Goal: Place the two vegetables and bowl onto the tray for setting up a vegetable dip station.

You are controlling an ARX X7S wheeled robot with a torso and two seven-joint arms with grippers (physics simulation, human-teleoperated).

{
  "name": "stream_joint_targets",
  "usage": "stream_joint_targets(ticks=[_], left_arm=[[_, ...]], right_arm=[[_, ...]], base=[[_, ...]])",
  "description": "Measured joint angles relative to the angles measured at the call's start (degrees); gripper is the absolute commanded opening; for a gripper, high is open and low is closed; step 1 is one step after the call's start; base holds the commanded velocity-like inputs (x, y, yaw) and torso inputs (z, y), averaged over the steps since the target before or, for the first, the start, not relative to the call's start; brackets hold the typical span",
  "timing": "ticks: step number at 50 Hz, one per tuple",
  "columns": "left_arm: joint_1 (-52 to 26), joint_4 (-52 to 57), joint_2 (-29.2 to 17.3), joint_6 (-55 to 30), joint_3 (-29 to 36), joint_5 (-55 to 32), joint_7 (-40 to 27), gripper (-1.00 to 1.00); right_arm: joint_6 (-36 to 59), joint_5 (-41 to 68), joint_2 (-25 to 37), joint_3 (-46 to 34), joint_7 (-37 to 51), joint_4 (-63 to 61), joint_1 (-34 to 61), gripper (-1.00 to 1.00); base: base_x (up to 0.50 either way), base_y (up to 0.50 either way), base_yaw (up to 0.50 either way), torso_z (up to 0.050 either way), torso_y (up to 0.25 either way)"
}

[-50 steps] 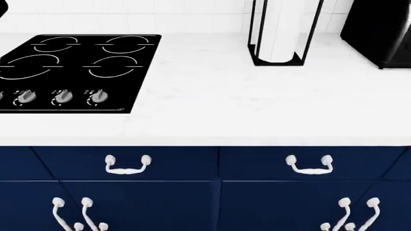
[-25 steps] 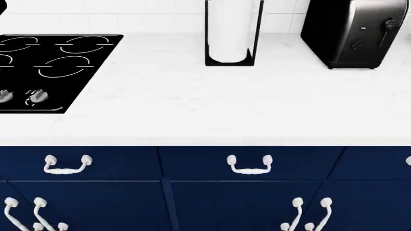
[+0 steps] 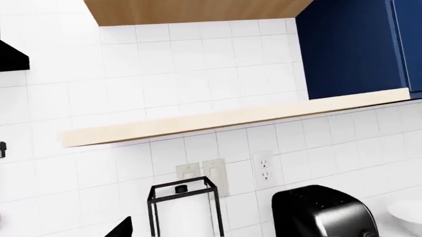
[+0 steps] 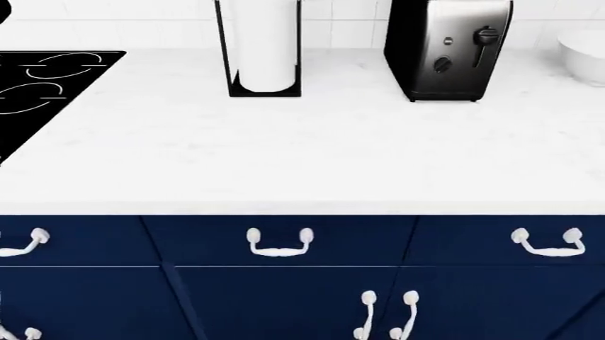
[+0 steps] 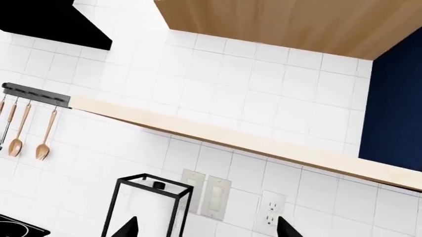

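Note:
The white bowl (image 4: 586, 51) shows only in part, at the far right edge of the counter beside the toaster. It also shows in the left wrist view (image 3: 408, 215). The cucumber, the carrot and the black tray are out of view. Neither gripper shows in the head view. My right gripper (image 5: 207, 231) shows two dark fingertips (image 5: 129, 228) wide apart, empty, pointing at the tiled wall. My left gripper (image 3: 204, 232) shows one dark fingertip (image 3: 122, 228) far off centre; the other is lost against the toaster. It holds nothing.
A white counter (image 4: 312, 149) runs over navy drawers (image 4: 283, 283). A black stovetop (image 4: 38, 85) is at the left. A paper towel holder (image 4: 263, 49) and a toaster (image 4: 449, 49) stand at the back. A wall shelf (image 3: 231, 118) hangs above.
The head view has swung to the right: the stovetop and paper towel holder slid left, the toaster came fully into view, and the bowl appeared at the right edge.

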Motion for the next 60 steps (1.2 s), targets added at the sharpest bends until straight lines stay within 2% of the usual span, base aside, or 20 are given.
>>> stream_joint_targets(ticks=[60], left_arm=[[-0.27,0.17,0.06,0.17,-0.35,-0.55,-0.26,1.00]], right_arm=[[-0.20,-0.27,0.00,-0.03,-0.22,-0.01,-0.91,1.00]], base=[[0.00,-0.50,0.00,0.000,0.000]])
